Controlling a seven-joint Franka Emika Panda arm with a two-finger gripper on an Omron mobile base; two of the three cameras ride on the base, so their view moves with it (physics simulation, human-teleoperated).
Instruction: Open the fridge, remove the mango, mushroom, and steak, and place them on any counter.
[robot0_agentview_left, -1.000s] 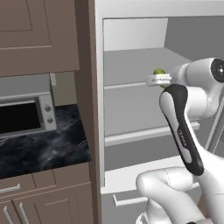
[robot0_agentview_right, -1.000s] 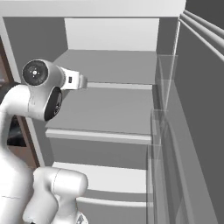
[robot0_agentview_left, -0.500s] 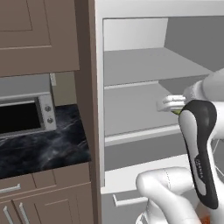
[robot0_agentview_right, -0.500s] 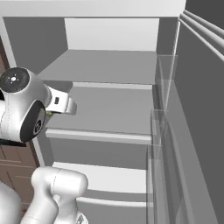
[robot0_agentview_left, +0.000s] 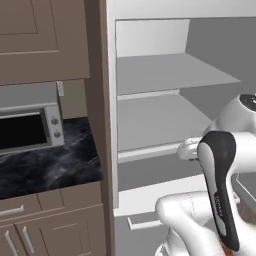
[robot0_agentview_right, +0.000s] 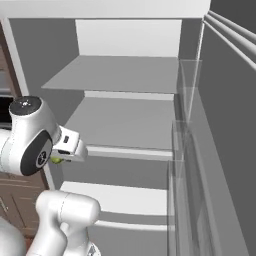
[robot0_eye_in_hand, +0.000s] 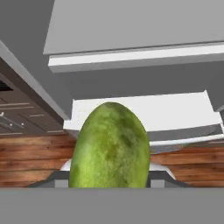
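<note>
The smooth, mottled green oval mango (robot0_eye_in_hand: 110, 146) sits clamped in the gripper (robot0_eye_in_hand: 109, 175); the fridge (robot0_agentview_right: 125, 75) stands open, its flat pale grey shelves bare

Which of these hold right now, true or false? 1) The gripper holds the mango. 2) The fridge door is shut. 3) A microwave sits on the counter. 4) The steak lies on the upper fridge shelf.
1) True: the mango sits in the gripper.
2) False: the fridge stands open.
3) True: the microwave rests on the counter.
4) False: the upper shelf is bare.
</note>
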